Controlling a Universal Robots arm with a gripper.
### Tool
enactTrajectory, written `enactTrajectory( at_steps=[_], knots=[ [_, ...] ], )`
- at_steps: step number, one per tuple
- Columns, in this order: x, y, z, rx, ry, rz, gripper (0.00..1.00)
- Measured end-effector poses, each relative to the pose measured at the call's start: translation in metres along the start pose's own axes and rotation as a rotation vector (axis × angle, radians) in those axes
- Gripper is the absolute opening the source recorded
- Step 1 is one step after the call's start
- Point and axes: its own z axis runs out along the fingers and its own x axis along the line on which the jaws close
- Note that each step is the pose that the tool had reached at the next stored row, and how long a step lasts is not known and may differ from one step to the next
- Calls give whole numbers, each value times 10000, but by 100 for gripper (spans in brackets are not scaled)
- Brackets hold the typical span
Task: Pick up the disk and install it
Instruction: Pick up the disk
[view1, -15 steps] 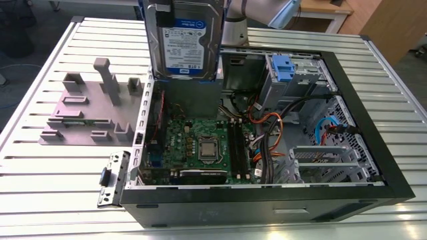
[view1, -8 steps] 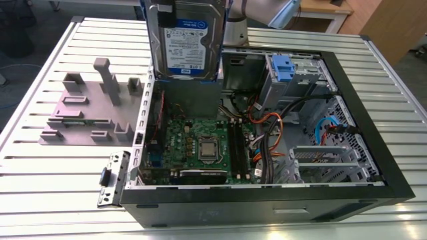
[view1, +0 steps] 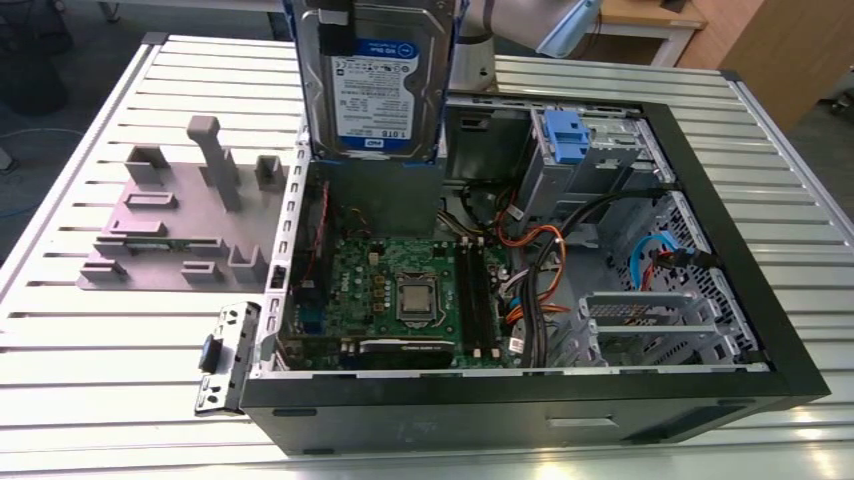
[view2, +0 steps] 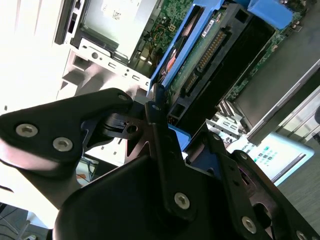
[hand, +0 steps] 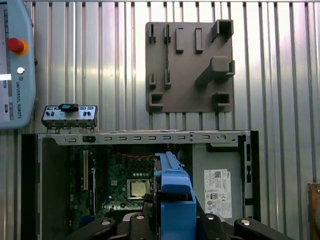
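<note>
The disk (view1: 371, 80), a silver-grey drive with a white-and-blue label in a blue caddy, hangs upright in the air over the back left of the open computer case (view1: 747, 330). My gripper (view2: 185, 120) is shut on it, with a black finger (view2: 159, 107) against each side of the caddy. In the second wrist view the disk's (view2: 210, 55) green circuit side and connector face the camera. In the first wrist view the blue caddy edge (hand: 172, 200) stands between the fingers, above the motherboard (hand: 130, 185).
Another blue-handled caddy (view1: 567, 135) sits in the drive bay at the case's back. The grey power supply (hand: 217, 185) lies in a case corner. A grey fixture plate (view1: 174, 220) and a loose front panel bracket (view1: 220, 355) rest on the slatted table, and a pendant (hand: 15, 65) lies nearby.
</note>
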Motion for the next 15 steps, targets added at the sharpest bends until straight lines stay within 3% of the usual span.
enactTrajectory(
  at_steps=[15],
  knots=[
    [4,-33,2,0,0,0,36]
  ],
)
